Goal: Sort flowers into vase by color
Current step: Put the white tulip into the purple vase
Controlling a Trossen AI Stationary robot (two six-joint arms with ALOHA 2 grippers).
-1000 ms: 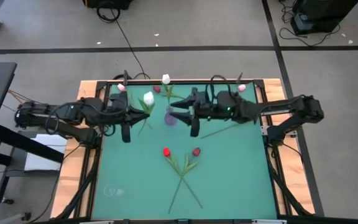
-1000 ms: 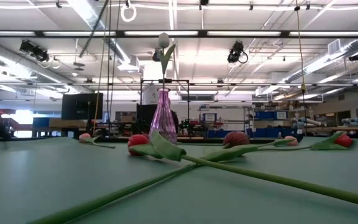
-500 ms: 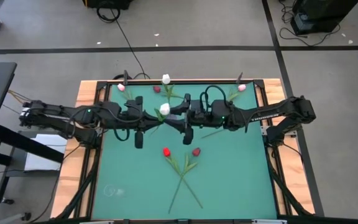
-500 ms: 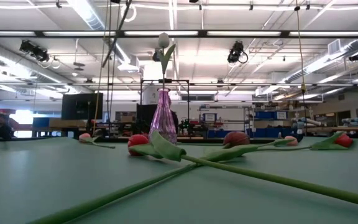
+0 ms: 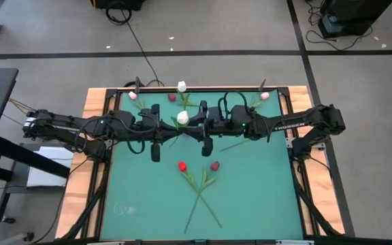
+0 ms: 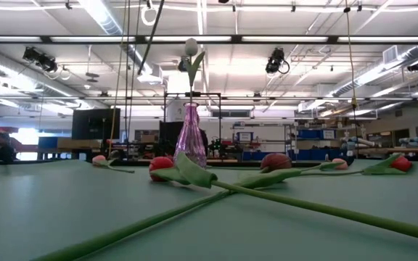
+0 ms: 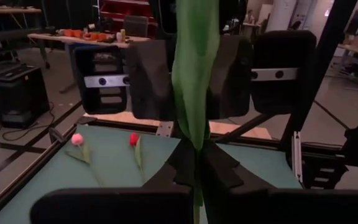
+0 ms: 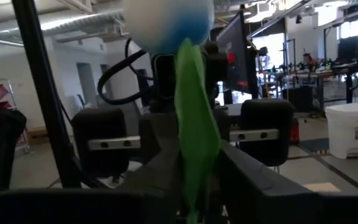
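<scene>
I see a white tulip upright in the air over the middle of the table, between both grippers. My left gripper comes from the left and is shut on it. My right gripper faces it from the right, still closing on it. A pink glass vase stands on the table with another white tulip upright in it. In the high view the arms hide the vase. A red tulip and a dark red tulip lie on the mat, stems crossed. My left gripper pinches the white tulip's green leaf and stem between its two fingers, level, from the table's left. The tulip stands upright and lifted clear. My right gripper has one finger on each side of the leaf, just below the white head. It comes level from the table's right.
Along the far edge lie a pink tulip, a dark red one and another pink one. The crossed stems run toward the near edge. Bare green mat shows near left and near right.
My left gripper has carried the white tulip toward the table's right, to the middle. My right gripper has barely moved. Over the last half second both have stayed almost still around the tulip.
</scene>
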